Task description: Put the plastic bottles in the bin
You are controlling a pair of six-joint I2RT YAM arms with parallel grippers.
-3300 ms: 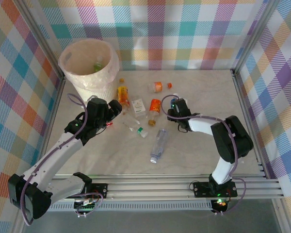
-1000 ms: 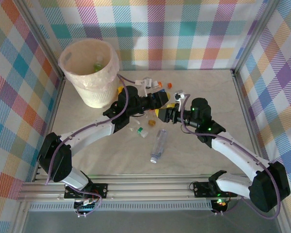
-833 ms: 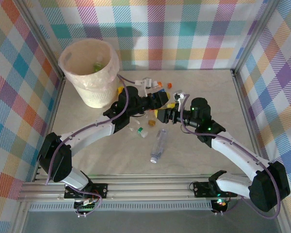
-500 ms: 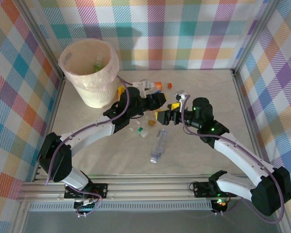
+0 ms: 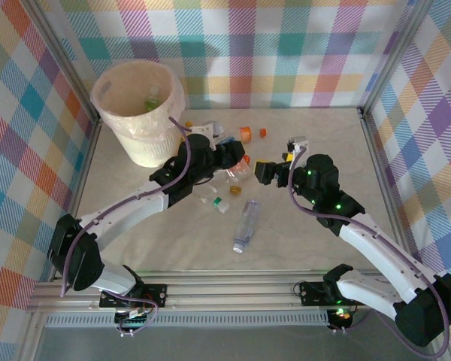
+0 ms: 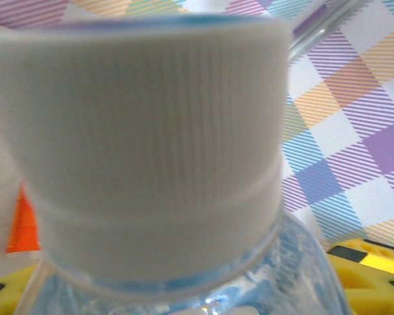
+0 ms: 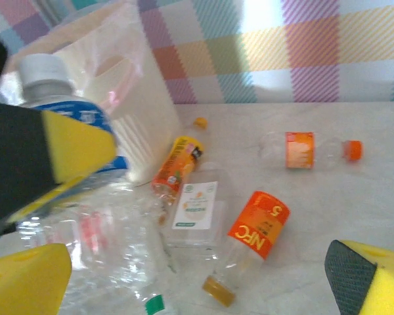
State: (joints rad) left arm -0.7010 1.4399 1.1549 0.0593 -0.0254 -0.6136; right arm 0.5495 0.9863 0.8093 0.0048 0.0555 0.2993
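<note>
While the left pincer (image 5: 229, 156) is clamped on a clear, white-capped bottle (image 6: 151, 151) that looks lifted off the worktop (image 5: 323, 135), the right pincer (image 5: 267, 171) sits just beside it, spread wide and holding nothing. The bin (image 5: 146, 143) is further left. My worry: the thin plastic squishes and slips mid-swing, or clips the rim and bounces out.
</note>
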